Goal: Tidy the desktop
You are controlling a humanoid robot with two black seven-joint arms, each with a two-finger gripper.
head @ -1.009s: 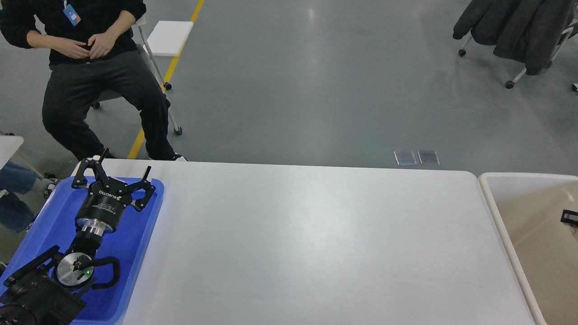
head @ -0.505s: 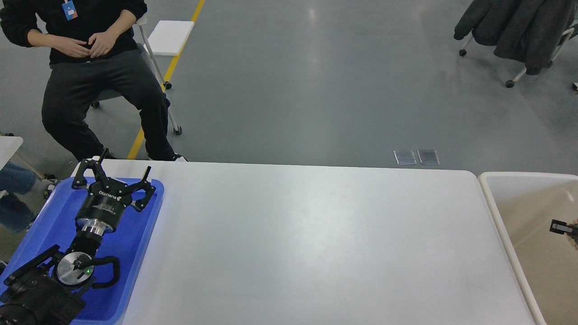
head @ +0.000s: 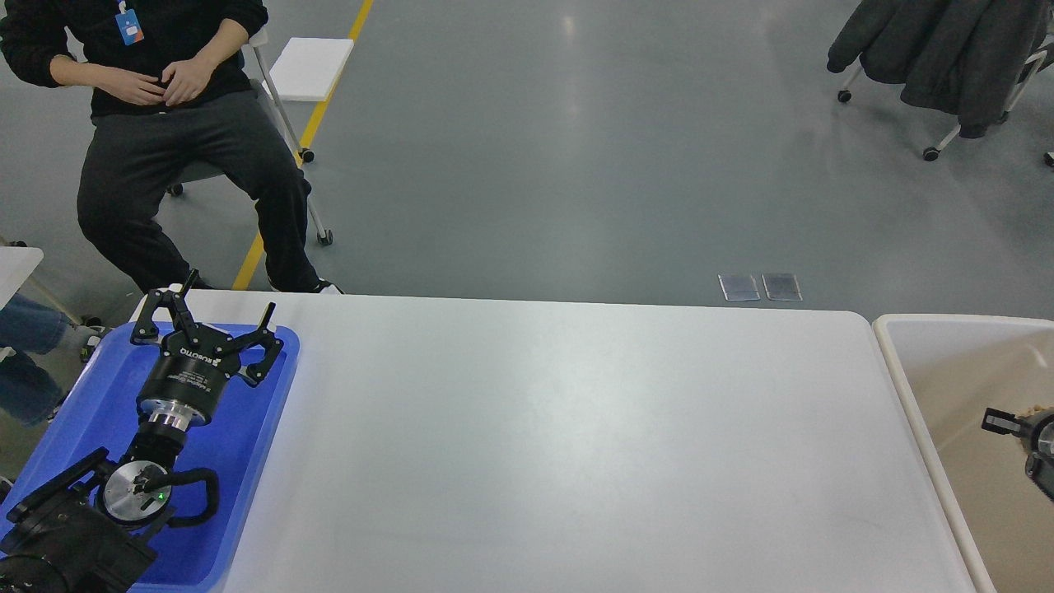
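Large smooth white rectangular worktop (head: 560, 445) with rounded corners fills the middle of the head view, its surface bare. Blue plastic tray (head: 82, 412) sits on its left end, over the near-left corner. Left black arm comes in from bottom left, reaches forward and slightly right over the tray; left hand (head: 211, 321) hangs above the tray's far end, two fingers spread wide apart, nothing between them. Cream-coloured open bin (head: 897, 362) stands just beside the worktop's right edge. Right hand (head: 1017, 424) pokes in at the right frame edge over the bin interior, only a small dark tip visible, cannot tell how far open or if holding anything. Person in black clothes (head: 165, 123) seated beyond the far-left corner
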